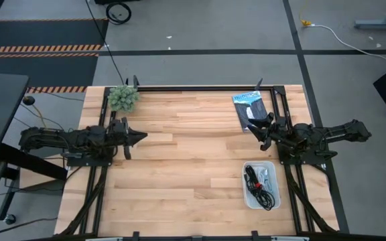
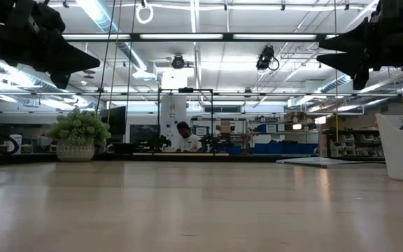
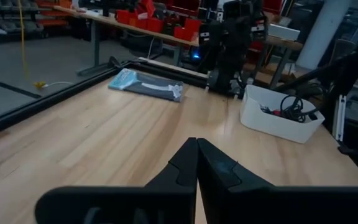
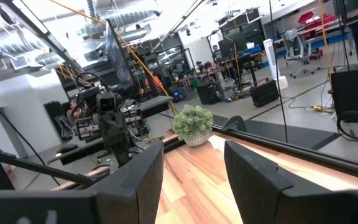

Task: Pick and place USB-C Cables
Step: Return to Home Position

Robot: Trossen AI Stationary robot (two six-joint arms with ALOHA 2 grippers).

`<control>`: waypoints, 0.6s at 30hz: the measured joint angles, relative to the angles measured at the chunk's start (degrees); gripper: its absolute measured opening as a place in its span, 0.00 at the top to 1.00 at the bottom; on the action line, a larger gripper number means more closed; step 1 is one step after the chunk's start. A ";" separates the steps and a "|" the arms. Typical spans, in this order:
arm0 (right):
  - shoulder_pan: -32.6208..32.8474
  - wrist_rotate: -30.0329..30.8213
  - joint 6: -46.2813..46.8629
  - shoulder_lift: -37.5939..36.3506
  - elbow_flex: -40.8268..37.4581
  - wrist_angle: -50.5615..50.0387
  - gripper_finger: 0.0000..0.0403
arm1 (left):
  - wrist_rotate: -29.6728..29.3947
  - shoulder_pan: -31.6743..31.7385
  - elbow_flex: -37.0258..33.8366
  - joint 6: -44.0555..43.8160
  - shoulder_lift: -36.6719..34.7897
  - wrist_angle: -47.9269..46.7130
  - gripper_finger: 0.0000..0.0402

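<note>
The USB-C cables (image 1: pixel 260 182) lie coiled together in a white bin (image 1: pixel 246 193) at the table's right near side; black and white coils show, also cables (image 3: pixel 291 107) in the left wrist view. My left gripper (image 1: pixel 143 137) hovers shut above the table's left side, fingertips (image 3: pixel 196 144) together. My right gripper (image 1: pixel 259 131) hovers open above the table's right side, next to the bin's far end, fingers (image 4: pixel 146 168) apart with nothing between them.
A flat black-and-blue retail packet (image 1: pixel 249 107) lies at the far right of the table. A fuzzy green plant ball (image 1: pixel 123 98) in a pot stands at the far left corner. Bare wood lies between the two arms. A person sits far behind the table (image 2: pixel 183 137).
</note>
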 joint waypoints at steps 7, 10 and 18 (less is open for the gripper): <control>0.00 0.00 0.00 0.00 0.00 0.02 0.56 | 0.01 0.00 0.00 0.31 0.00 0.02 0.97; 0.00 0.02 0.00 0.00 0.00 -0.01 0.56 | 0.01 0.00 0.00 0.34 0.00 0.04 0.97; 0.00 0.02 0.00 0.00 0.00 0.01 0.56 | 0.01 0.00 0.00 0.47 0.00 0.07 0.97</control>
